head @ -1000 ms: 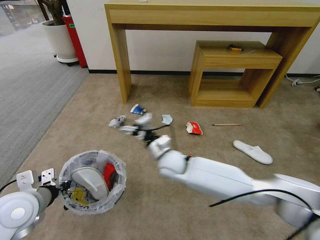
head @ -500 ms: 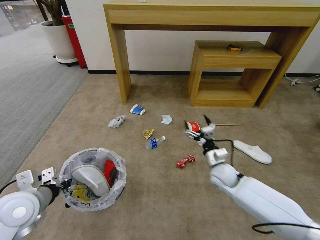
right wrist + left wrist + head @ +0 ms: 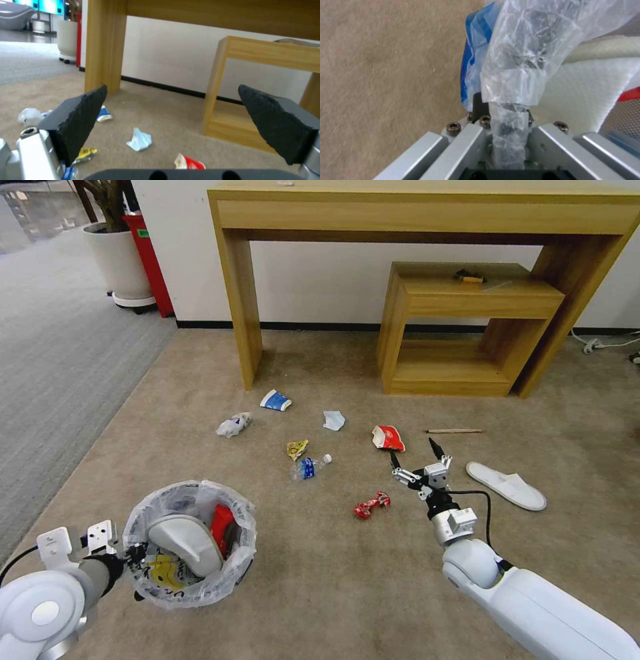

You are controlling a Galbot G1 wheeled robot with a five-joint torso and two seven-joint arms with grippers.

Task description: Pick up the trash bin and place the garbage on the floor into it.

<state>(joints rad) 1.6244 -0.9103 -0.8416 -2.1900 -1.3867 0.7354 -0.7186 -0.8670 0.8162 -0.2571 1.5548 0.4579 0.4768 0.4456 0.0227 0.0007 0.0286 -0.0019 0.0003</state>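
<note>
Trash bin (image 3: 190, 543) left of bottle (image 3: 309, 466), slipper (image 3: 506, 485) right

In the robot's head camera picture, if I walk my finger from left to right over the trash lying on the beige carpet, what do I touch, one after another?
Crumpled plastic bag → paper cup → yellow wrapper → small bottle → pale blue mask → twisted red wrapper → red-and-white wrapper → wooden stick → white slipper.

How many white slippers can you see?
2. One slipper lies on the carpet, on the robot's right, past the open right gripper. The other slipper sits in the trash bin. More could be hidden underneath.
</note>
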